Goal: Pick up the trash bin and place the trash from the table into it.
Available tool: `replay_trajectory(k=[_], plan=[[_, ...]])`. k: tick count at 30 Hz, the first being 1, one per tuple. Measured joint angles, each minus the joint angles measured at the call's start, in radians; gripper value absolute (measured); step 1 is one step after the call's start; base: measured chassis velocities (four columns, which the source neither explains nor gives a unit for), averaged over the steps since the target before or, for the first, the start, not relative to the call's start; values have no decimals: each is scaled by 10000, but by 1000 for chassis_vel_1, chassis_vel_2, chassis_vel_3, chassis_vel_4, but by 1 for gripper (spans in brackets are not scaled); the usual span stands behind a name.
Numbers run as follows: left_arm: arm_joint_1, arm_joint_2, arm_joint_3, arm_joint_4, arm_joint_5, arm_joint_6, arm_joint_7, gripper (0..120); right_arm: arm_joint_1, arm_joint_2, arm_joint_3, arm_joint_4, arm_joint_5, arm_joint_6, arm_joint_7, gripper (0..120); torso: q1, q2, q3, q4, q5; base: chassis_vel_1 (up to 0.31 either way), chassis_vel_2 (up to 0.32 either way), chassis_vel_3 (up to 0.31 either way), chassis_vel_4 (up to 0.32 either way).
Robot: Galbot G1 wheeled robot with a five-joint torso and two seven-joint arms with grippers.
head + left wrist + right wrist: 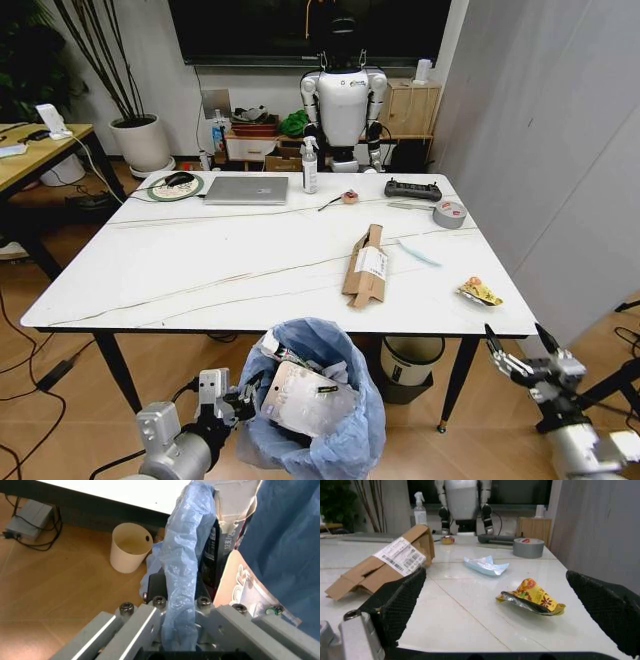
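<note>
The left gripper point(238, 400) is pinched on the rim of the trash bin point(330, 440), with the crinkled blue bag point(181, 573) squeezed between its fingers point(145, 622). The bin sits low in front of the near edge of the table point(200, 270), just below the tabletop, and it already holds a flat white packet point(305, 398) and other litter. In the left wrist view a plain cream bucket point(131, 547) stands on the wooden floor under the table, apart from the bin.

The right gripper point(525, 360) hangs off the near right corner of the table, its fingers point(402, 600) spread wide and holding nothing. Just ahead of it on the tabletop lies a yellow wrapper point(479, 292), near the right edge. A torn brown cardboard box point(366, 266) lies tilted toward the middle of the table, and a small pale blue scrap point(486, 565) rests between the box and the wrapper, farther back.

At the far side of the table are a silver laptop point(246, 190), a spray bottle point(309, 166) and a grey tape roll point(449, 213)
</note>
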Motion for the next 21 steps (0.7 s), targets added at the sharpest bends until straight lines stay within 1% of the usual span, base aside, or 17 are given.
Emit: replay_trajectory(k=[2, 4, 5, 6, 7, 9, 10, 11, 13, 17, 18, 21], plan=[[23, 94, -36, -33, -82, 25, -21, 0, 198, -658, -160, -163, 187, -153, 95, 100, 0, 0, 0, 0, -4, 0, 0, 0, 0], [97, 130, -112, -48, -126, 43, -39, 0, 486, -1742, -478, -407, 359, -323, 235, 100, 0, 1, 0, 0, -9, 0, 0, 0, 0], [97, 130, -112, -48, -126, 43, -39, 0, 486, -1742, -478, -407, 359, -323, 235, 100, 0, 1, 0, 0, -9, 0, 0, 0, 0], [113, 127, -160, -48, -138, 44, -52, 0, 690, -2213, -698, -555, 407, -395, 312, 100, 0, 0, 0, 1, -7, 0, 0, 0, 0], [115, 122, -172, -48, -143, 44, -56, 0, 765, -2343, -778, -609, 420, -414, 344, 100, 0, 1, 0, 1, -6, 0, 0, 0, 0], [96, 35, -269, -25, -201, 46, -108, 0, 1261, -3033, -1352, -972, 587, -512, 516, 100, 0, 0, 0, 1, -3, 0, 0, 0, 0], [89, -3, -292, -18, -212, 47, -117, 0, 1415, -3204, -1541, -1105, 669, -542, 565, 100, 1, 0, 0, 3, -4, 0, 0, 0, 0], [89, -3, -292, -18, -212, 47, -117, 0, 1415, -3204, -1541, -1105, 669, -542, 565, 100, 1, 0, 0, 3, -4, 0, 0, 0, 0], [77, -85, -338, 0, -222, 50, -136, 0, 1798, -3556, -1998, -1472, 944, -565, 599, 100, 2, 0, 1, 1, -4, 0, 0, 0, 0], [104, -203, -411, 18, -225, 52, -164, 0, 2518, -4021, -2703, -2311, 1252, -565, 558, 100, 1, 0, 0, 2, -7, 0, 0, 0, 0], [128, -237, -440, 20, -225, 54, -175, 0, 2836, -4183, -2993, -2695, 1397, -565, 514, 100, 2, 0, 1, 0, -3, 0, 0, 0, 0], [151, -284, -481, 20, -226, 56, -188, 0, 3221, -4322, -3298, -3074, 1552, -565, 455, 100, 1, 0, 1, 0, -5, 0, 0, 0, 0]])
